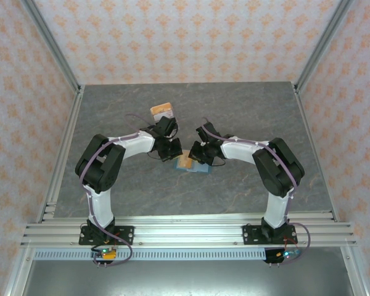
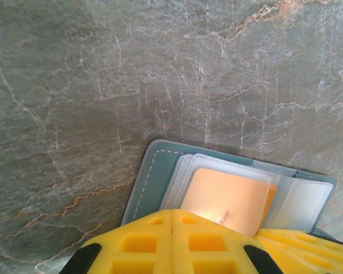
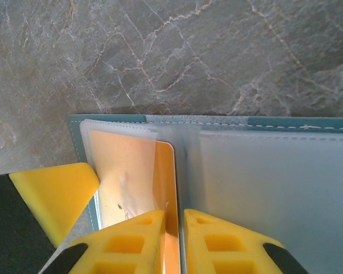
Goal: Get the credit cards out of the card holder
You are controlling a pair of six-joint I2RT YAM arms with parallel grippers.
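The blue-grey card holder (image 1: 201, 169) lies open on the table between both grippers, its clear sleeves (image 3: 274, 188) facing up. An orange credit card (image 3: 167, 171) sticks partly out of the left panel's sleeve toward the centre crease. My right gripper (image 3: 175, 220) is part open around that card's edge. My left gripper (image 2: 171, 216) is shut with its fingertips together, over the left edge of the holder (image 2: 150, 174), beside the sleeved orange card (image 2: 228, 197). In the top view the left gripper (image 1: 171, 150) and right gripper (image 1: 198, 153) meet over the holder.
A small stack of tan-orange and white cards (image 1: 162, 111) lies on the grey marbled table (image 1: 253, 117) behind the left gripper. Aluminium frame posts and patterned walls bound the table on three sides.
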